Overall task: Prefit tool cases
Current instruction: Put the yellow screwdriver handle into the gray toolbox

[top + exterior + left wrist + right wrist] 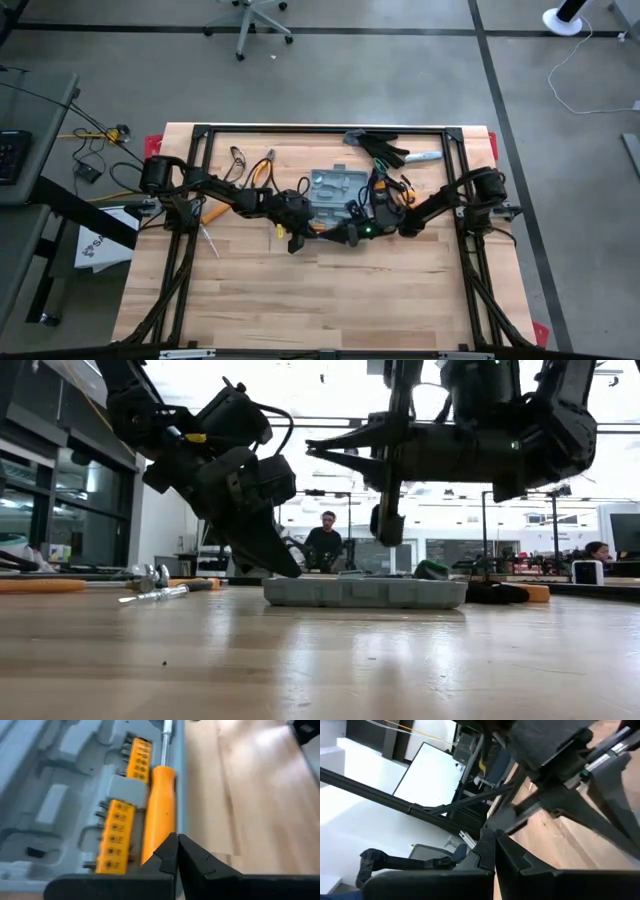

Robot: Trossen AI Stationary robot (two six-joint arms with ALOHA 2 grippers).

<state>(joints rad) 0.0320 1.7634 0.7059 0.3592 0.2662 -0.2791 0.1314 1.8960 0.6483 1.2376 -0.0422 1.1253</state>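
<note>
Hovering left gripper (176, 851) over tool case (65, 795), orange screwdriver (160, 815) inside

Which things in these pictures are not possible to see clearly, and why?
- High view: the inside of the tool case is too small to read, and both arms cover part of it.
- Low view: only the case's side wall shows, so its contents are hidden.
- Left wrist view: the orange screwdriver handle's near end is hidden behind the shut left gripper.
- Right wrist view: the shut right gripper faces off the table; the case is out of frame.
</note>
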